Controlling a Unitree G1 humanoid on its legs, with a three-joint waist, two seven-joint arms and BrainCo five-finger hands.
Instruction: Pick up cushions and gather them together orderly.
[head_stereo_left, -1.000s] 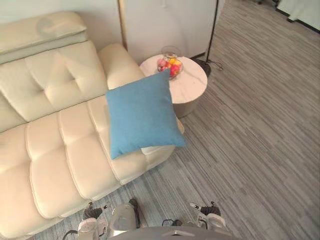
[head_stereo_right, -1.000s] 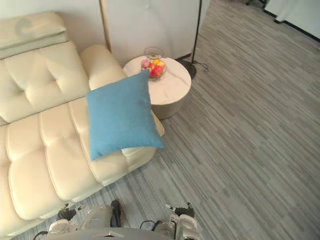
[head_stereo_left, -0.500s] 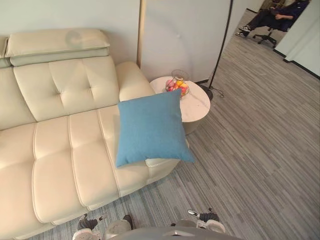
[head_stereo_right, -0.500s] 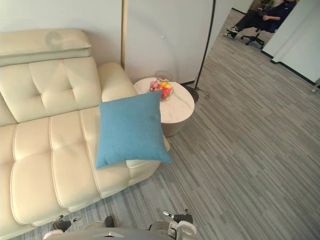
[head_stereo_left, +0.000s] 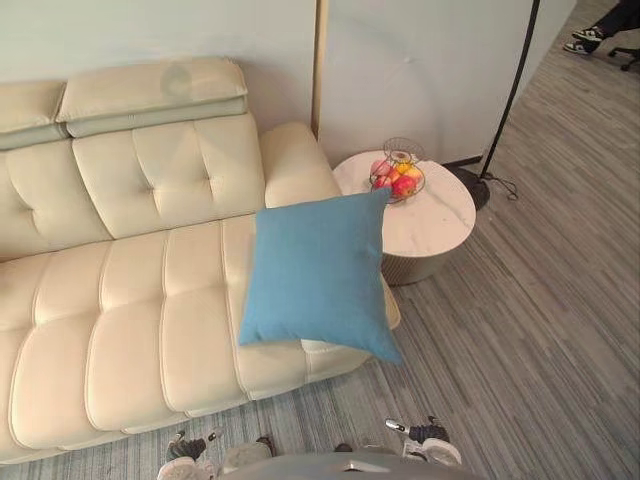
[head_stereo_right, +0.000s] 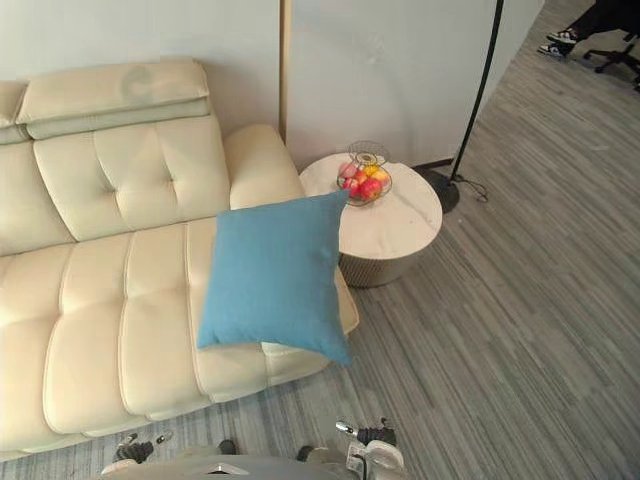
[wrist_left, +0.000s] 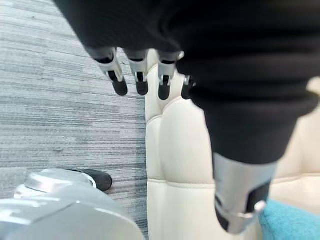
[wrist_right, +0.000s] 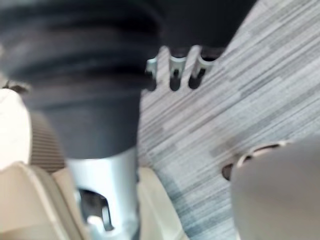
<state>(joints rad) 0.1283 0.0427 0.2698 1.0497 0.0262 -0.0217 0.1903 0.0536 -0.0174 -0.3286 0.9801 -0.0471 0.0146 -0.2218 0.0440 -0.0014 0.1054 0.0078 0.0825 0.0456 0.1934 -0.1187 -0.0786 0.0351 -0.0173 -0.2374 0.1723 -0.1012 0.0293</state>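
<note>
A blue square cushion (head_stereo_left: 320, 275) lies on the right end of the cream sofa (head_stereo_left: 130, 300). One of its corners hangs over the seat's front edge and another reaches towards the side table. The same cushion (head_stereo_right: 275, 275) appears in the right eye view, and a blue corner of it (wrist_left: 292, 222) in the left wrist view. My left hand (wrist_left: 139, 75) hangs beside the sofa's front edge above the carpet, fingers straight and holding nothing. Over the grey floor my right hand (wrist_right: 174, 70) hangs with relaxed, empty fingers.
A round white side table (head_stereo_left: 430, 215) with a wire bowl of fruit (head_stereo_left: 398, 180) stands against the sofa's right arm. A floor lamp pole (head_stereo_left: 510, 90) rises behind it. A person's shoe (head_stereo_right: 558, 44) and an office chair are at the far right. Grey carpet lies in front.
The camera has swung and lifted, bringing more of the sofa's left part into view. The cushion lies where it lay on the sofa.
</note>
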